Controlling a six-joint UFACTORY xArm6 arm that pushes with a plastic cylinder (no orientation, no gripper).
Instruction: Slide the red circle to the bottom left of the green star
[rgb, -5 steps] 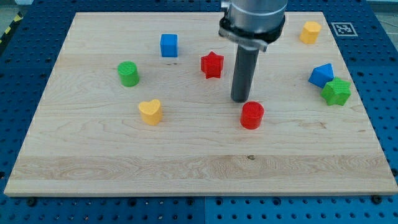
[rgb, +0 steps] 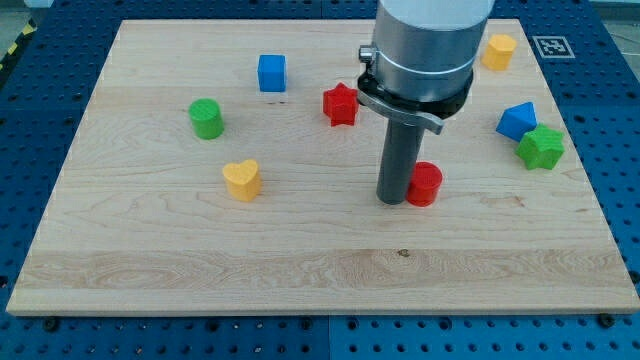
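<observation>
The red circle (rgb: 426, 184) lies right of the board's middle. My tip (rgb: 392, 199) rests on the board, touching the red circle's left side. The green star (rgb: 541, 148) sits near the view's right edge, up and to the right of the red circle, with a blue block (rgb: 516, 120) touching it at its upper left.
A red star (rgb: 341, 104) sits up and left of my tip. A blue cube (rgb: 271, 73), a green cylinder (rgb: 206, 118) and a yellow heart (rgb: 241, 180) lie at the left. A yellow block (rgb: 499, 50) is at the top right.
My tip moved toward the camera and slightly right, coming against the red circle's left side. The red circle slid a little to the right.
</observation>
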